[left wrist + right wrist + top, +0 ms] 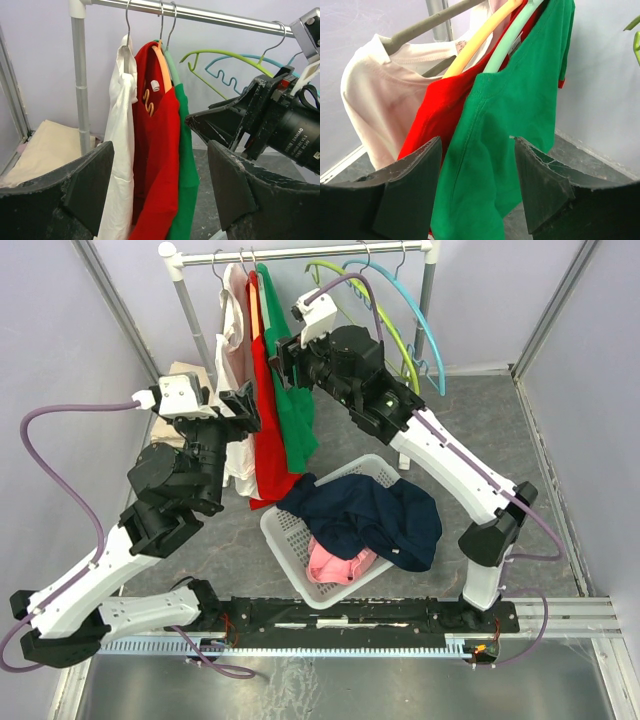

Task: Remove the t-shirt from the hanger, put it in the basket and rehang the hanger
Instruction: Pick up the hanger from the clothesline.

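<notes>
"Top external view: a silver metal clothes rail [300, 255] runs left to right along the far side. Three shirts hang bunched near its left end: a white cotton t-shirt [236, 350], a red t-shirt [268, 440] and a green t-shirt [297, 415], in that order from left to right."

"Which one comes off?"

"My guess is the green one. It is outermost on the right, on a pale mint plastic hanger [509, 40], with nothing hanging against its right side. Its long axis drops straight down from the rail, and its shoulder line runs roughly near to far."

"And the arms?"

"The right gripper [477, 165] is up by the green shirt's shoulder, on its right; I cannot tell whether it touches. In the right wrist view the shoulder seam and the hanger lie straight ahead of the fingers and a little above them. The left gripper [160, 170] sits higher, on the left of the bunch beside the white shirt, so the white and red shirts lie between it and the green one. The right arm is nearer."

"Fingers?"

"Both pairs stand wide apart and hold nothing. The cloth seen between them is beyond the tips."

"So the coming move?"

"Probably the right fingers going forward and up to the shoulder seam."
</notes>
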You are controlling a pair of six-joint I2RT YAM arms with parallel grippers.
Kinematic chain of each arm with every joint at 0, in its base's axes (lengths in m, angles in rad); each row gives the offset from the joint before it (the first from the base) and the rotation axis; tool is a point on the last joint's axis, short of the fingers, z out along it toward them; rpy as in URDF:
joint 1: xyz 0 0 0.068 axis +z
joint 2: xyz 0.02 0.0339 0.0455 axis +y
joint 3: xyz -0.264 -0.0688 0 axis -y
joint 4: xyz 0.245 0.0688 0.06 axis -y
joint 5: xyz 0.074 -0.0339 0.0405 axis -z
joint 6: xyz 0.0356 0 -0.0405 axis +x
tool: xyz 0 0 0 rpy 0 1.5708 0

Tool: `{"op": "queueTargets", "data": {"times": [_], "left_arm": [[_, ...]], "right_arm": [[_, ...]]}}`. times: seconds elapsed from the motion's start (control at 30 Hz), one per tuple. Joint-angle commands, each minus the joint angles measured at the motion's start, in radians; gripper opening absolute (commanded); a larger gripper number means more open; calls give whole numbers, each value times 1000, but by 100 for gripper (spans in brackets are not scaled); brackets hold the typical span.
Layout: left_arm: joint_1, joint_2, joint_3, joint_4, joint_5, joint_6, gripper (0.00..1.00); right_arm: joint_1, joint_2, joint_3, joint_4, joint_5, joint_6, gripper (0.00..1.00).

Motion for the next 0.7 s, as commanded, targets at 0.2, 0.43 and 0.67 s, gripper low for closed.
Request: {"op": "queueTargets", "data": {"times": [0.2, 0.43, 0.67], "left_arm": [[7, -49, -39, 103, -34, 55, 81], [8, -62, -50, 110, -39, 63, 82], [8, -53, -56, 126, -38, 69, 82]], "right_arm": [[4, 83, 121, 47, 40, 8, 66], [7, 138, 171, 57, 81, 30, 62], [9, 146, 168, 75, 187, 34, 49]]}}
